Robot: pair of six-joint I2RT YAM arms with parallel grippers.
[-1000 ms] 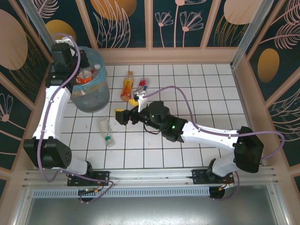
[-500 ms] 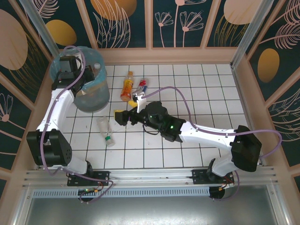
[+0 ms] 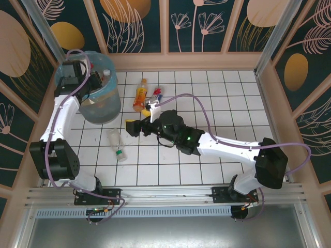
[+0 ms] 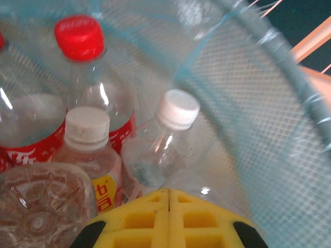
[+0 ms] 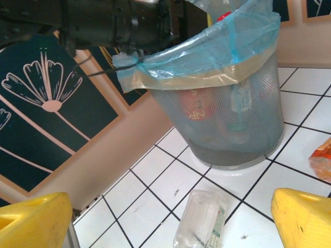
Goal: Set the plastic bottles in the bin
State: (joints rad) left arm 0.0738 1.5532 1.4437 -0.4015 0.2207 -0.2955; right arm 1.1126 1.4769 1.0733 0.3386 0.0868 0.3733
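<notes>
The bin (image 3: 103, 107), grey mesh with a light-blue bag, stands at the far left. My left gripper (image 3: 89, 81) hangs over its mouth, shut with nothing between its yellow fingers (image 4: 150, 217). Just below it inside the bin lie plastic bottles: a red-capped one (image 4: 80, 41), a white-capped clear one (image 4: 170, 134) and a pink-labelled one (image 4: 88, 139). My right gripper (image 3: 138, 118) stands wide open, facing the bin (image 5: 227, 113). A crushed clear bottle (image 3: 117, 143) lies on the tiles between its fingers (image 5: 31, 222) and slightly ahead (image 5: 202, 219). An orange-labelled bottle (image 3: 139, 95) lies further back.
A small crushed bottle with red and blue marks (image 3: 157, 95) lies right of the orange one, whose label shows at the frame edge (image 5: 321, 159). The beige side wall (image 5: 98, 155) runs close behind the bin. White tiles stretch out to the right (image 3: 227, 103).
The left arm has lowered its wrist, its gripper staying shut over the bin. The right gripper has stayed in place, still open.
</notes>
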